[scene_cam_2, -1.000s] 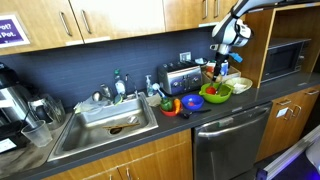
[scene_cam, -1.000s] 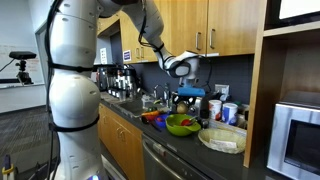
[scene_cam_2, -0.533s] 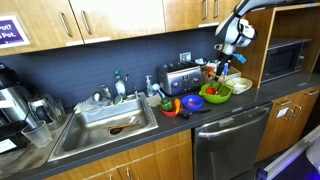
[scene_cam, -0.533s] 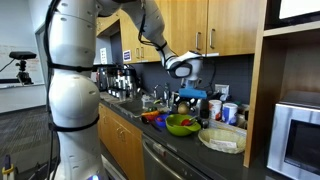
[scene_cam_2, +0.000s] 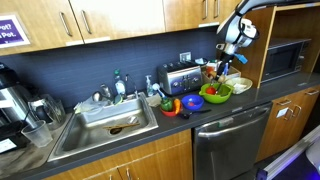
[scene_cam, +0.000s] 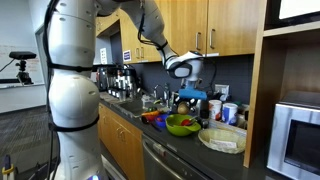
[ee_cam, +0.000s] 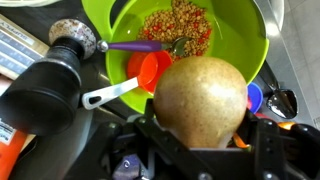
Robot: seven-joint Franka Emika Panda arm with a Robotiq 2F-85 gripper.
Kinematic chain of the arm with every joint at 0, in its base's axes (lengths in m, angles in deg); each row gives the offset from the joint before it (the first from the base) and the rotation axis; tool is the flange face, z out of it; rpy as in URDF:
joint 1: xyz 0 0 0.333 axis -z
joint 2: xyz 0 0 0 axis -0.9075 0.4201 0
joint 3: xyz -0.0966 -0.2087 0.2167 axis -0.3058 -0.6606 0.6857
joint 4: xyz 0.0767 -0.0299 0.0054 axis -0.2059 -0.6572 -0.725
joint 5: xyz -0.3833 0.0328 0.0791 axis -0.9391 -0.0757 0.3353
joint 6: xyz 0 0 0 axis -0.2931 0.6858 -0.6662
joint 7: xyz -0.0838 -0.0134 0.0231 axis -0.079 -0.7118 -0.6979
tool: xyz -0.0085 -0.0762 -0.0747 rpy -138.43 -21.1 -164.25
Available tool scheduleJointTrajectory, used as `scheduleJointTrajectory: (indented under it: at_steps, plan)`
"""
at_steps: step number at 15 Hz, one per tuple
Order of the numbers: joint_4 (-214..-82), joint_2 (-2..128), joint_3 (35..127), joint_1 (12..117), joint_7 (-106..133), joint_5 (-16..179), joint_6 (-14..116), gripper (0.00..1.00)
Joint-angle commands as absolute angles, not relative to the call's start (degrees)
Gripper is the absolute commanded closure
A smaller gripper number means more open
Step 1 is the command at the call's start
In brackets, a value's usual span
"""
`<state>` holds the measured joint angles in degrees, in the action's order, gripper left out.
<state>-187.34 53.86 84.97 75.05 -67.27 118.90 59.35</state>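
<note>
My gripper (ee_cam: 200, 135) is shut on a round tan speckled fruit, like a pear or potato (ee_cam: 200, 98), and holds it in the air above a green bowl (ee_cam: 245, 45). The bowl holds grains, a purple-handled utensil (ee_cam: 135, 46) and an orange measuring scoop (ee_cam: 150, 72). In both exterior views the gripper (scene_cam: 183, 70) (scene_cam_2: 228, 50) hangs above the green bowl (scene_cam: 181, 125) (scene_cam_2: 216, 93) on the dark counter.
A black pepper grinder (ee_cam: 50, 85) lies next to the bowl. A toaster (scene_cam_2: 180, 77), a sink (scene_cam_2: 105, 120), a blue bowl (scene_cam_2: 191, 102), a white dish (scene_cam: 224, 139) and a microwave (scene_cam: 298, 135) stand along the counter. Wooden cabinets hang overhead.
The gripper has stayed in about the same place with the fruit still in it. Nothing on the counter has moved.
</note>
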Motion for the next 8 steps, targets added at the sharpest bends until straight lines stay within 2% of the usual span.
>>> scheduleJointTrajectory:
  at_steps: [1,2,8]
  plan:
    - [-187.31,53.83,84.31,74.42,-67.23,118.91,59.23,0.26]
    - [-187.57,53.73,84.52,74.24,-67.4,119.04,59.27,0.51]
    - [-188.81,53.34,81.88,75.26,-62.33,117.22,60.92,0.51]
